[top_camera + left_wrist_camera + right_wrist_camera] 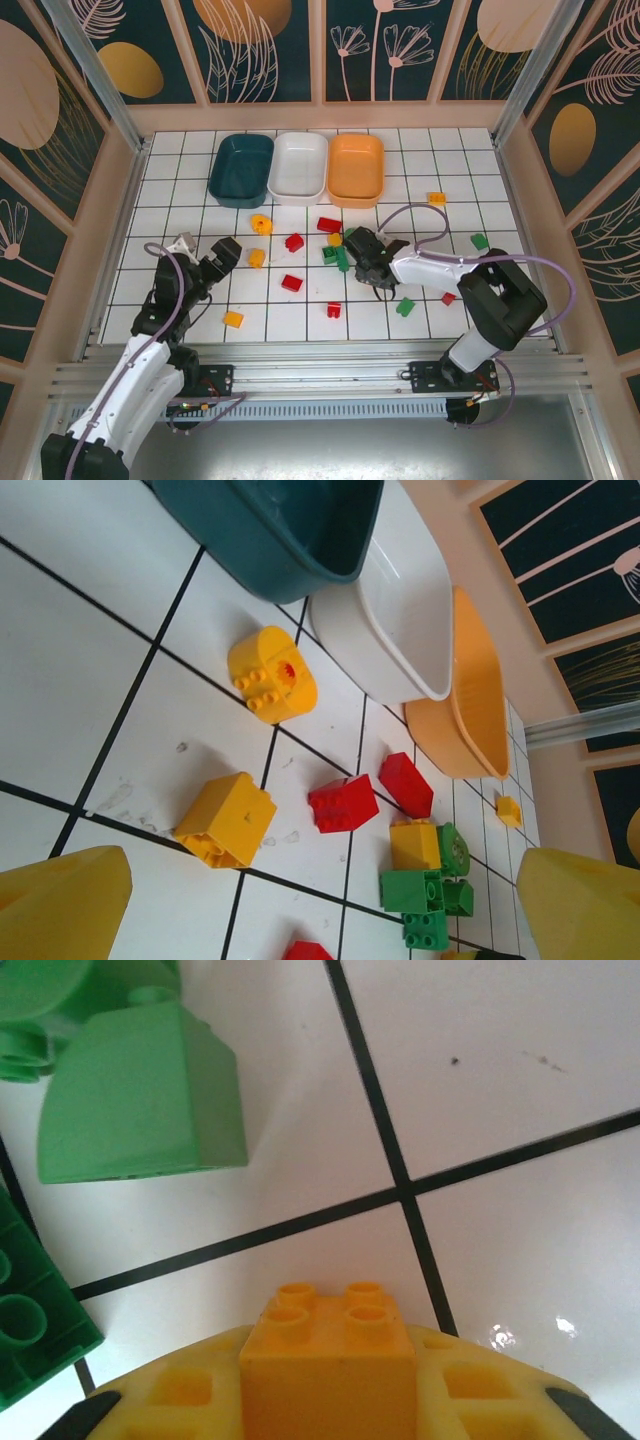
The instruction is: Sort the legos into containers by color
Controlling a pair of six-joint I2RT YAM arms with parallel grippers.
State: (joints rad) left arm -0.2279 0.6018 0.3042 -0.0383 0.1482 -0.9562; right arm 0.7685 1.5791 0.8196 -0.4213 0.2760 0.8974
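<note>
Teal, white and orange containers stand side by side at the back of the tiled table. Red, green and yellow-orange legos lie scattered in the middle. My right gripper is low over the table beside a green cluster, shut on a yellow-orange brick whose studs point forward between the yellow fingers. A green sloped brick lies just ahead of it. My left gripper is open above the table, with a yellow brick and a red brick in front of it.
Loose bricks include a round yellow one, red ones, a yellow one, green ones and a yellow one at the right. Wooden walls bound the table on three sides.
</note>
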